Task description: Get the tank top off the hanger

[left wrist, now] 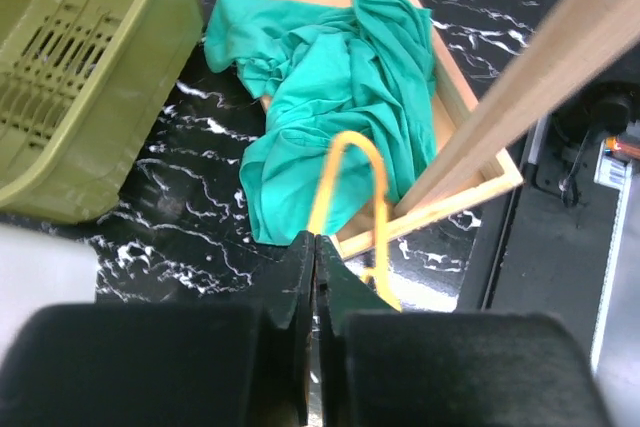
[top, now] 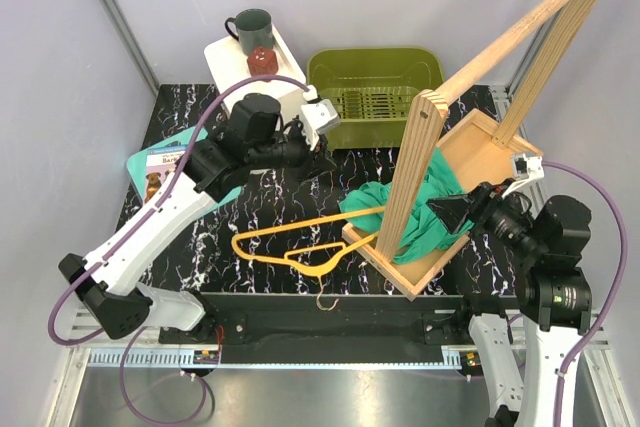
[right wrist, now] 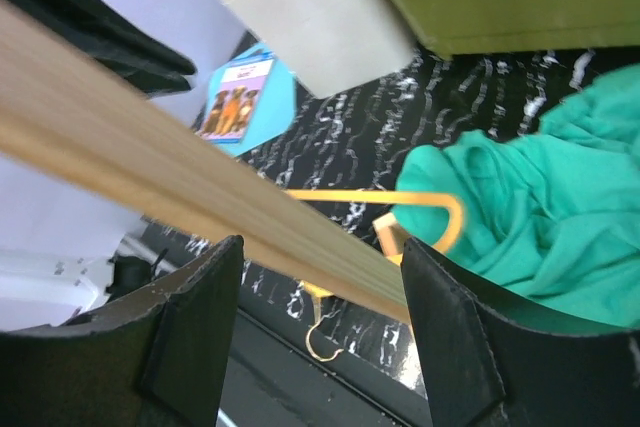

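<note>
The tank top point(top: 430, 212) lies bunched at the front corner of the rack point(top: 410, 172), draped over the low edge of its wooden tray point(top: 480, 152): part of the fabric sits inside the tray, and part spills onto the counter point(top: 200, 237). The hanger point(top: 300, 247) lies flat on the counter just left of it, with its hook toward the near edge. One rounded end rests on the edge of the fabric, and the rest of the frame is bare.

The left fingers point(left wrist: 295, 292) are pressed together with nothing visibly between them. They are poised above the counter, and the hanger's rounded end shows just beyond their tips. The right fingers point(right wrist: 200, 317) are spread wide and hold nothing. They sit beside the tray's near corner, and the rack's slanted post crosses in front of them.

Behind, a green basket point(top: 330, 77) stands at the far edge. Beside it is a white box point(top: 225, 55) carrying a mug point(top: 252, 29). A book point(top: 160, 162) lies under the left arm.
</note>
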{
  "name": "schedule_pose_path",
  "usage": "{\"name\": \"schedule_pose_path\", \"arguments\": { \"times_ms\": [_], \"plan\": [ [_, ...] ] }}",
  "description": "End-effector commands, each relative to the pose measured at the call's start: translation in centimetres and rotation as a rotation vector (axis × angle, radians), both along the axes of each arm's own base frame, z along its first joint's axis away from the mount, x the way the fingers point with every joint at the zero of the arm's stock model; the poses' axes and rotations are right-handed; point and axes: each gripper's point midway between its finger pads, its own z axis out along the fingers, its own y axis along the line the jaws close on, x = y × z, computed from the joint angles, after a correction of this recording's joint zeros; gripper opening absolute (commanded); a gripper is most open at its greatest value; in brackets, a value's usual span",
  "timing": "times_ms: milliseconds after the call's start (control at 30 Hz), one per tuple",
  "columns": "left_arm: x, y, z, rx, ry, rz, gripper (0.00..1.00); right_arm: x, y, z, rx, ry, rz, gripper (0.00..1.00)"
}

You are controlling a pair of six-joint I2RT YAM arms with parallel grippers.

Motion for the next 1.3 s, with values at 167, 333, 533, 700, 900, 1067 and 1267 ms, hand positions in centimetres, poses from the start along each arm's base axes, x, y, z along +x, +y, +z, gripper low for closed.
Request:
{"name": "schedule_pose_path", "arguments": {
  "times_ms": [167,333,533,700,900,1067,1267],
  "plan": [
    [0.7,-1.2,-7.3,-0.006,0.382,0.263,0.75,1.9,-1.5,-2.2,-0.034,0.088,-0.096,0.72],
    [-2.5,-1.6,-14.9,0.082,0.414,0.345,0.72,2.0,-1.4,-3.1,-0.034,0.111,-0.084,0.72],
    [-0.8,-1.0,-18.5,0.036,0.458,0.566,0.47,2.3,-1.5,-3.6,-0.038,0.119,-0.081,0.72],
    [1.0,0.3,-17.8,-0.161,0.554,0.831,0.92,2.0,-1.6,-3.5,-0.04,0.106,-0.094,0.72],
    [3.5,4.6,-17.4,-0.434,0.827,1.289,0.99,1.9,-1.7,-3.7,-0.041,0.105,-0.106,0.72],
    [2.9,6.3,-21.1,-0.445,1.105,1.528,0.99,1.8,-1.8,-3.5,-0.038,0.098,-0.113,0.71],
    [2.6,6.7,-23.6,-0.53,1.292,1.686,0.96,1.5,-1.9,-3.5,-0.05,0.095,-0.117,0.71]
  ]
}}
